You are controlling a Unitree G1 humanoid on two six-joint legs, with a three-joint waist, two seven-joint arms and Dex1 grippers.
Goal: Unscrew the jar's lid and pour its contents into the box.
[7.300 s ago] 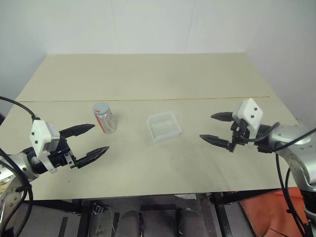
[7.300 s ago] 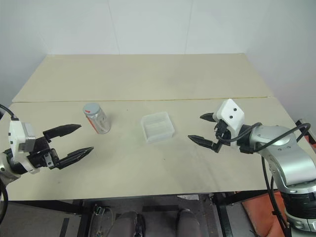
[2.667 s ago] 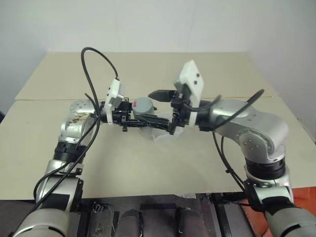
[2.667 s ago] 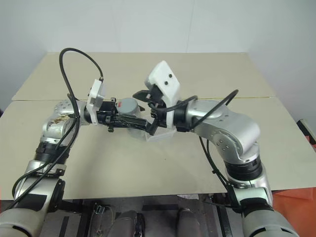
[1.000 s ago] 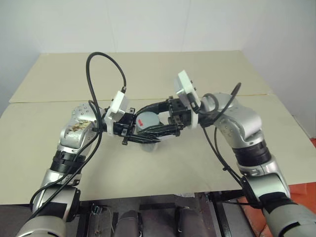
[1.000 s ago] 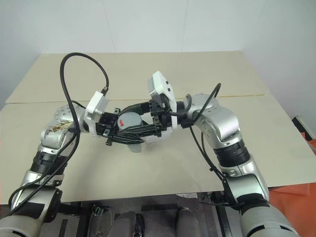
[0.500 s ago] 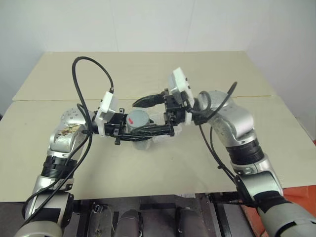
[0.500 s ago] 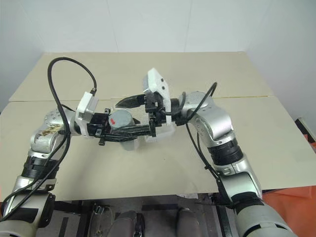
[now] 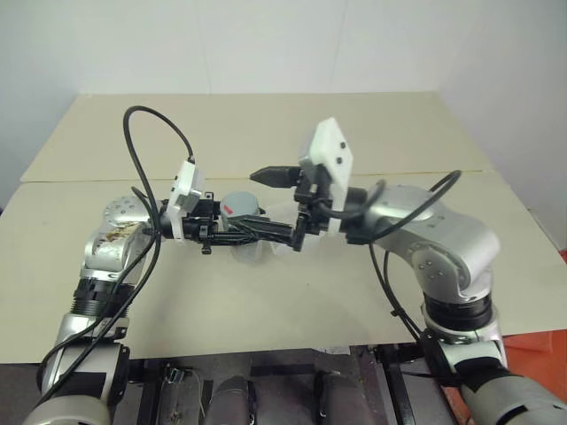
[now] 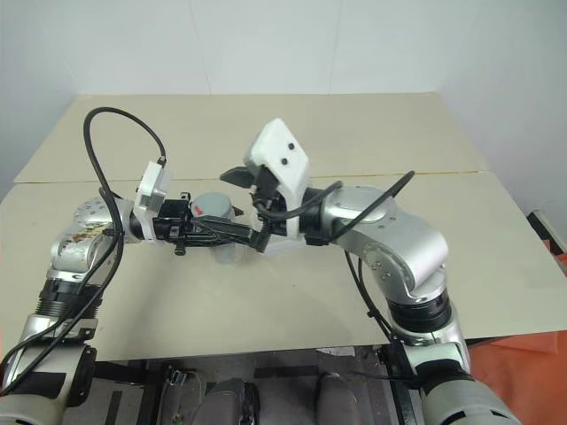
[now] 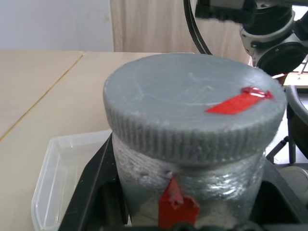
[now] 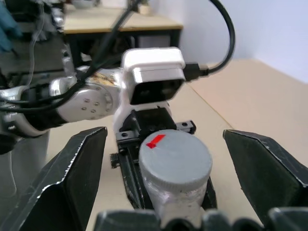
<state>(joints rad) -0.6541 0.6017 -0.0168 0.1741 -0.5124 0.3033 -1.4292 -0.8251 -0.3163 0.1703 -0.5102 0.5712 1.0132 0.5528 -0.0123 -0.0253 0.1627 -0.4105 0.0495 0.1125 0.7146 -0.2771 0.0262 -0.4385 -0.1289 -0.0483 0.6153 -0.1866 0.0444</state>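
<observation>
Above the beige table (image 9: 372, 292), left gripper (image 9: 266, 235) clamps the jar (image 9: 243, 215); right gripper (image 9: 282, 208) gapes around its lid (image 12: 175, 160)

Both arms reach inward and meet above the middle of the tabletop. The left tool (image 9: 257, 234) points level toward the right, its two black fingers closed on the jar (image 9: 241, 212), which it holds upright with the lid (image 12: 175, 159) on top. The right tool (image 9: 282, 207) points level toward the left, its wrist bent, its black fingers (image 12: 72, 173) spread wide on either side of the lid without touching it.
</observation>
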